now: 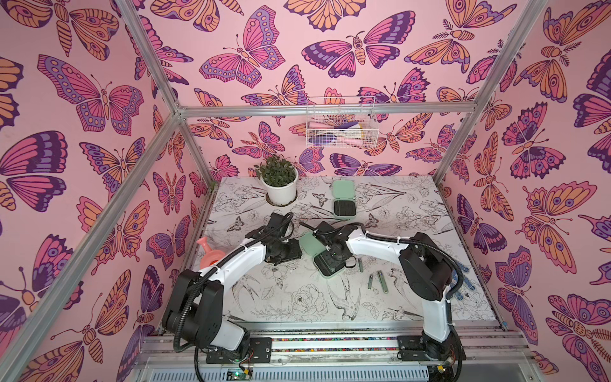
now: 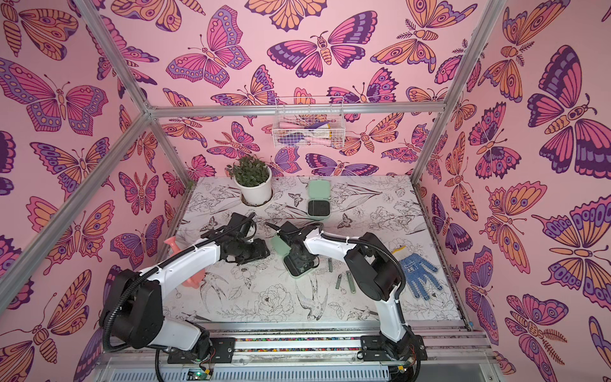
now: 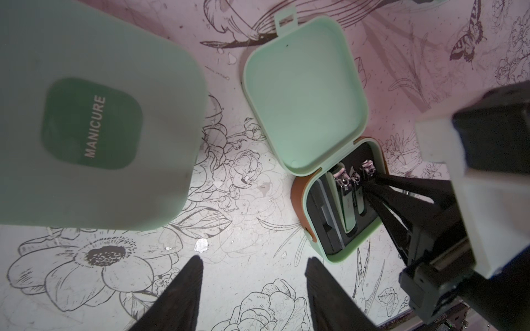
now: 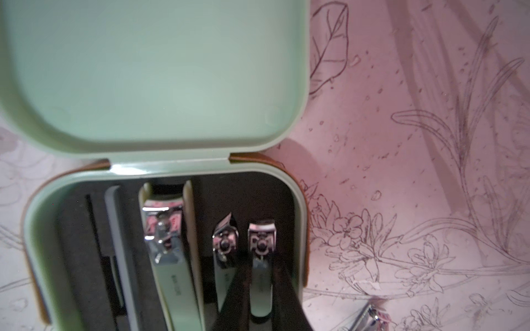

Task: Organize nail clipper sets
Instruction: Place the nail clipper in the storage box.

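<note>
Floral tabletop (image 1: 297, 297), right claw (image 4: 260, 272) clamped on small clipper (image 4: 261, 238) inside open case (image 4: 155, 80), left claw (image 3: 253, 259) apart.

The walls (image 1: 297, 49) were pink and covered on all sides with big butterflies in purple, orange and magenta. A grey metal frame (image 1: 324, 109) ran along the corners and across the back wall. A white wire basket (image 1: 330, 141) hung from the back bar, as both top views showed. The worktop (image 1: 291, 297) was white, with black line drawings of flowers, birds and butterflies. A green plant (image 1: 277, 170) in a white pot stood near its far left corner. The light was soft and even, and the shadows were weak.
</note>
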Motion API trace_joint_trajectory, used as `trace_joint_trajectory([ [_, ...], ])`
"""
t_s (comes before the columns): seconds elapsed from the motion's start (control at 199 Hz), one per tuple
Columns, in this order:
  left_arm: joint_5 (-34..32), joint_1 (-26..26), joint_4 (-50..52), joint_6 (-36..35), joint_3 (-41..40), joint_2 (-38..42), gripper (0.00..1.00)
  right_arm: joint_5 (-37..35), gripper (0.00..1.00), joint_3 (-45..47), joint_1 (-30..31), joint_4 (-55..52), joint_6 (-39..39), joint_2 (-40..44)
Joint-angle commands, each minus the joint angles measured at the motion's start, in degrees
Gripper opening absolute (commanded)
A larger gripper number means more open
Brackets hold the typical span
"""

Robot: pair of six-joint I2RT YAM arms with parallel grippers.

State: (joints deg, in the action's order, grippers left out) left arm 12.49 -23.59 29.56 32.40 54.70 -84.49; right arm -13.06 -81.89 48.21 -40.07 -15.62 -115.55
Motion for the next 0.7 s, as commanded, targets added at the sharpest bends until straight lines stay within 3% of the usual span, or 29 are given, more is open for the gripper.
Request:
trace_joint_trajectory([
  [0.0,0.28,0.39,-0.21,-0.26,-0.91,1.07,0.60,-0.91,0.14,-2.32,0.31,-6.13,-0.30,-1.26],
  [0.694,0.25,0.39,-0.22,-0.49,-1.35,1.34,0.60,1.01,0.20,-3.39,0.31,-5.97,-0.39,-2.64],
])
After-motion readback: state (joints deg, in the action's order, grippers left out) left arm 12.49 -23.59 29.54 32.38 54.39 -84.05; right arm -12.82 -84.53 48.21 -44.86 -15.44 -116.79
